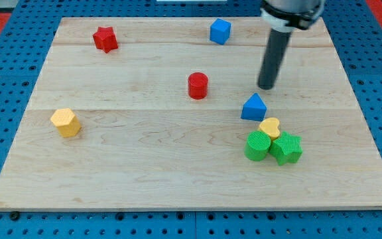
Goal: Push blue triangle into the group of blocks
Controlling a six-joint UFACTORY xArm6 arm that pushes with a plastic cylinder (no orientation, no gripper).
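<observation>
Nearest the view's bottom sit two green blocks — a green cylinder (257,146) and a green star (287,148) — touching a single yellow heart (270,127), with the one blue triangle (253,107) just beside that heart at its upper left. Eight blocks lie on the wooden board (144,172) in all: the two green, two blue with the blue cube (220,31), two red — a red cylinder (197,85) and a red star (105,39) — and two yellow with the yellow hexagon (65,123). My tip (266,87) has no jaws and stands just above the triangle, slightly to its right, apart from it.

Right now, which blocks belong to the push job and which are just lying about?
In the job: my tip, blue triangle block, and the group: yellow heart block, green cylinder block, green star block.

Lying about: red star block, blue cube, red cylinder, yellow hexagon block.
</observation>
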